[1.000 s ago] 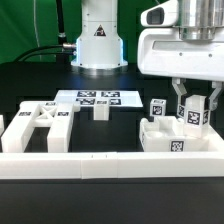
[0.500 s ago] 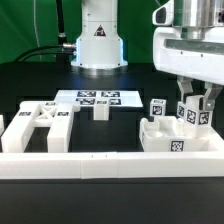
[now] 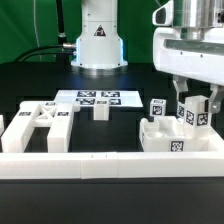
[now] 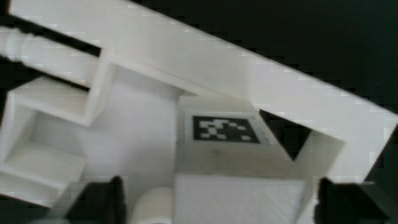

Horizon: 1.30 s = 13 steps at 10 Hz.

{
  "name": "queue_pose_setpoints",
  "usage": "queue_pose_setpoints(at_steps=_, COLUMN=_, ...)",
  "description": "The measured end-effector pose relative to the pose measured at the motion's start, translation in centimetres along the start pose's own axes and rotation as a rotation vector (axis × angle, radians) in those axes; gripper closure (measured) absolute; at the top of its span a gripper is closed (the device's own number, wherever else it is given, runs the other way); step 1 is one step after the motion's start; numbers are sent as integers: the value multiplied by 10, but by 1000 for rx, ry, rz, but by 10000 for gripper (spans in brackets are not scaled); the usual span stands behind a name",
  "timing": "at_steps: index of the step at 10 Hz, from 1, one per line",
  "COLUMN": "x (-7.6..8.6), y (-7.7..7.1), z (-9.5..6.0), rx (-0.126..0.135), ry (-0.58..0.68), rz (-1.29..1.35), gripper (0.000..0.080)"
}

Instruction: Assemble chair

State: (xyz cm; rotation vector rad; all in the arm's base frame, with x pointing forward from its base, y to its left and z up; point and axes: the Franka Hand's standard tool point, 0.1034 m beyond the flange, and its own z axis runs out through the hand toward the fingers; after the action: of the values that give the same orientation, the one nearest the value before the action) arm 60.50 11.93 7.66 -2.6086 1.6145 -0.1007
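Observation:
At the exterior view's right stands a white chair seat panel (image 3: pixel 168 141) with a tagged front. There are two tagged white posts: one (image 3: pixel 158 110) stands free behind it, the other (image 3: pixel 193 115) stands upright on it between my fingers. My gripper (image 3: pixel 196 108) is open, its fingers spread on either side of that post. In the wrist view the post's top (image 4: pixel 240 200) fills the space between the two dark fingers (image 4: pixel 103 200), with a gap on one side. Beyond it I see the post's own side tag (image 4: pixel 222 128).
A cross-braced chair side (image 3: pixel 44 124) lies at the exterior view's left, with a small white block (image 3: pixel 100 110) near it. The marker board (image 3: pixel 97 98) lies behind. The long low border rail (image 3: pixel 110 166) runs along the front. The robot base (image 3: pixel 98 40) stands at the back.
The fingers have spread apart and let go of the tagged post, which stays upright in the seat panel. The arm has hardly moved.

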Motion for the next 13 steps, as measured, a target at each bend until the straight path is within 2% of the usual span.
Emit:
queue_pose_setpoints(at_steps=4, x=0, y=0, z=0, rx=0, ry=1, rz=-292, gripper=153)
queue_pose_setpoints(at_steps=6, x=1, y=-2, z=-2, rx=-10, ry=-6, rz=-540, gripper=151)
queue_pose_setpoints(at_steps=11, x=-1, y=-5, z=-3, rx=-1, ry=-2, rz=-892, gripper=151)
queue_pose_setpoints(at_steps=13, x=-2, y=-2, z=1, rx=12, ry=17, rz=-946, gripper=151)
